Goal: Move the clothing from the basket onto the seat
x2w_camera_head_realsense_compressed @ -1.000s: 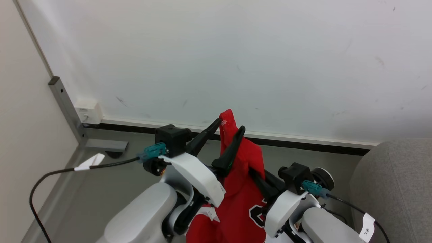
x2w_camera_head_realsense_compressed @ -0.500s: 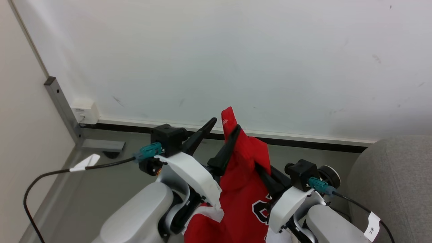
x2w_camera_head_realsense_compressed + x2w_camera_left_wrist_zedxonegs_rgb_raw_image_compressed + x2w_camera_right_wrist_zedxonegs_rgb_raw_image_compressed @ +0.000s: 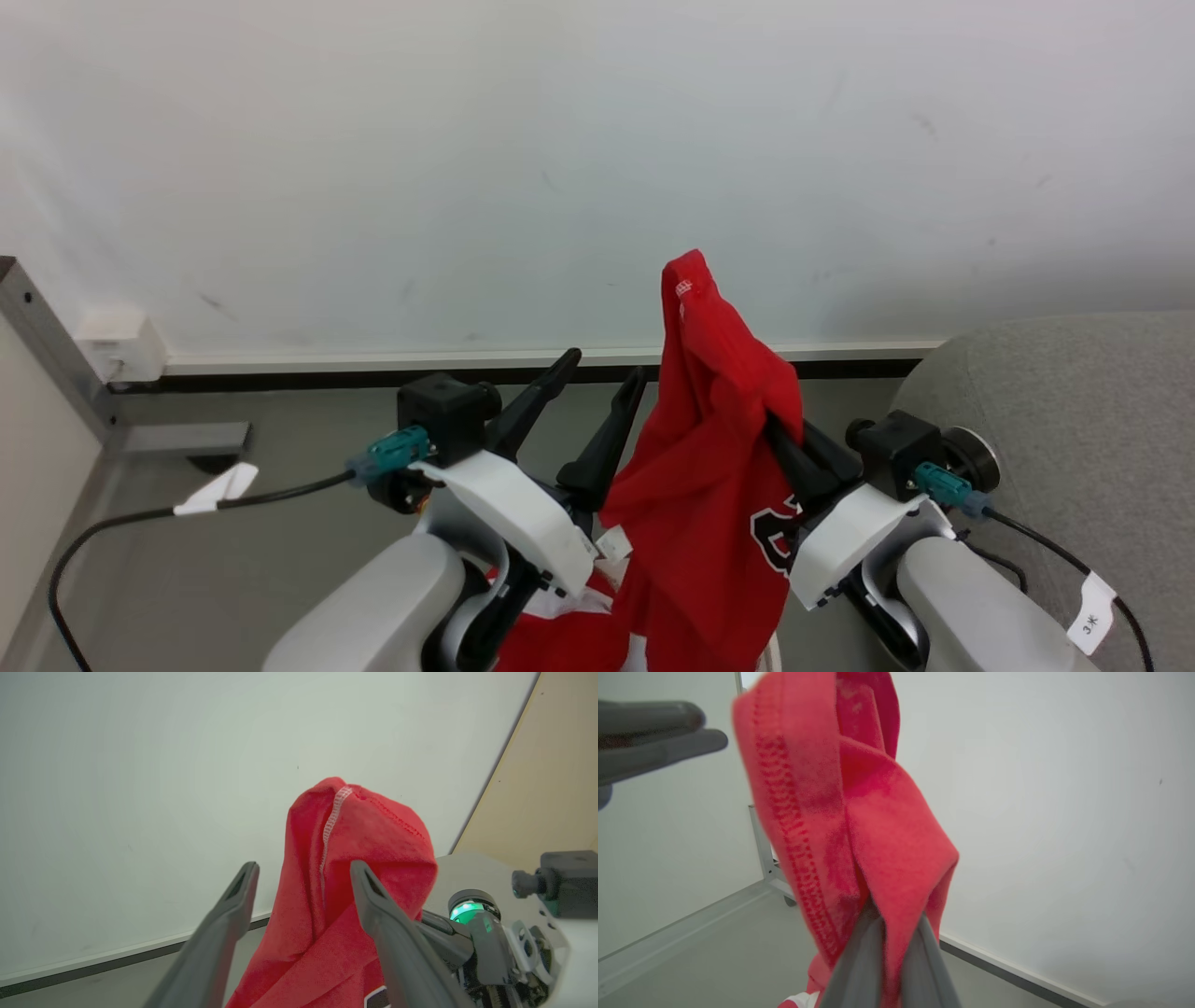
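The red clothing (image 3: 719, 448) hangs up in the air between my two arms, a dark printed numeral showing low on it. My right gripper (image 3: 775, 425) is shut on its upper fold, the fingertips buried in the cloth; in the right wrist view the gripper (image 3: 894, 926) pinches the clothing (image 3: 878, 826). My left gripper (image 3: 602, 369) stands open just left of the cloth with nothing between its fingers. In the left wrist view the clothing (image 3: 373, 830) rises behind the gripper (image 3: 303, 868). The grey seat (image 3: 1055, 411) is at the right. The basket is mostly out of view, a bit of its white rim showing at the bottom edge.
A white wall with a dark skirting strip (image 3: 308, 378) runs close ahead over grey floor. A metal post with a white socket box (image 3: 117, 345) stands at the left. A black cable with a white tag (image 3: 215, 485) trails from my left wrist.
The head camera has turned right, bringing more of the seat into view. My right gripper has carried the clothing right, off the left gripper's finger. The left gripper stays open.
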